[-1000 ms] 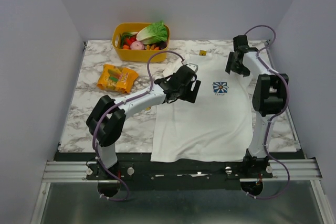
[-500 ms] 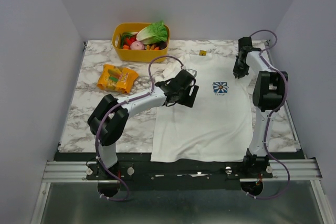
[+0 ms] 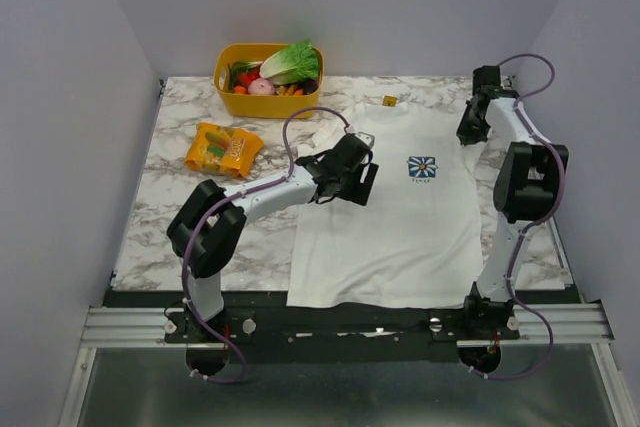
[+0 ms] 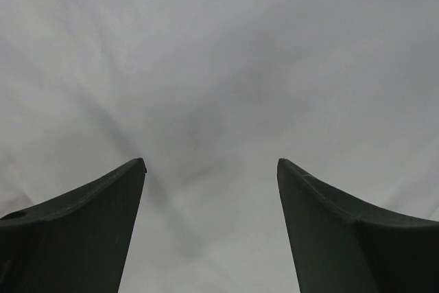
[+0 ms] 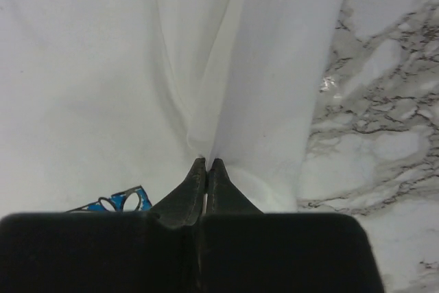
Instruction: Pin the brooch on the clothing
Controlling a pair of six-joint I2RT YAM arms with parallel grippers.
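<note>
The clothing (image 3: 400,217), a white T-shirt with a small blue print (image 3: 420,167), lies flat on the marble table. A small yellow tag (image 3: 388,101) sits at its collar. My left gripper (image 3: 358,179) hovers low over the shirt's left chest, jaws wide open with only white fabric (image 4: 219,87) between the fingers (image 4: 211,162). At the shirt's right sleeve my right gripper (image 3: 468,132) is shut, and a ridge of fabric (image 5: 206,101) runs into its fingertips (image 5: 207,162), beside the blue print (image 5: 120,200). The brooch is not visible in any view.
A yellow basket (image 3: 222,75) of vegetables stands at the back left. An orange snack packet (image 3: 223,149) lies in front of it. Bare marble (image 5: 384,101) shows right of the sleeve, close to the table's right edge (image 3: 545,197).
My right gripper closed on the sleeve fabric and moved right, drawing the shirt and its print slightly rightward. The left gripper sank a little towards the shirt.
</note>
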